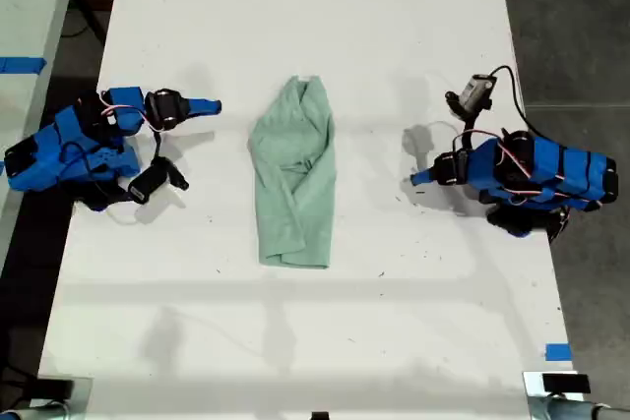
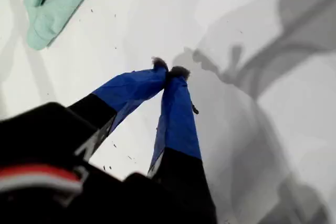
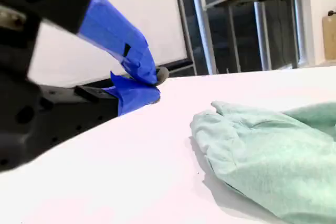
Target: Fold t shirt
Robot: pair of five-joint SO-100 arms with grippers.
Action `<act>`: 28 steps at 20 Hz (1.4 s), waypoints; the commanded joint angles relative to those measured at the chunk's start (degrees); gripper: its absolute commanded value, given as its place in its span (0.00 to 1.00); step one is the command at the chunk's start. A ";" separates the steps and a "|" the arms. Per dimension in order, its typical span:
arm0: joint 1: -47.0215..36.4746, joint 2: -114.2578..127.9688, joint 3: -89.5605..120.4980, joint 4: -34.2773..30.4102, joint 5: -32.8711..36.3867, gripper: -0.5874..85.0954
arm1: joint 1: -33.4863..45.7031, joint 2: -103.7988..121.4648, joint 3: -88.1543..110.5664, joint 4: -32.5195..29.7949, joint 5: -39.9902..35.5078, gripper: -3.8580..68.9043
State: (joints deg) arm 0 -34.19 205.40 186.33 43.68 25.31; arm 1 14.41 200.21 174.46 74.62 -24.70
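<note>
t shirt (image 1: 293,176) folded into a narrow, wrinkled mint strip, mid white table (image 1: 295,17) | bare tabletop all round it | my first gripper (image 2: 169,70) jaws closed, empty, clear of cloth | my second gripper (image 3: 152,83) jaws closed, empty, near the shirt's end

The t shirt (image 1: 293,176) is pale mint green and wrinkled. It lies flat on the white table, folded into a long narrow strip. Its narrower end points to the exterior view's top, its wider, squarer end to the bottom.
</note>
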 commanded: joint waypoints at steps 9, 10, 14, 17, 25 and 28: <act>-2.90 0.79 2.29 1.76 -3.52 0.00 | 0.00 0.70 3.34 0.62 0.35 0.08; -2.90 0.79 2.29 1.76 -3.52 0.00 | 0.00 0.70 3.34 0.62 0.35 0.08; -2.90 0.79 2.29 1.76 -3.52 0.00 | 0.00 0.70 3.34 0.62 0.35 0.08; -2.90 0.79 2.29 1.76 -3.52 0.00 | 0.00 0.70 3.34 0.70 0.35 0.08; -8.26 0.79 2.29 3.78 -8.00 0.00 | -0.44 0.70 3.25 0.62 0.00 0.08; -8.35 0.79 2.29 3.87 -7.38 0.00 | -0.62 0.70 3.25 0.70 0.35 0.08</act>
State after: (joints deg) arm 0 -41.66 205.49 186.33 47.46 18.63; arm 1 14.41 200.21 174.46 74.62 -24.70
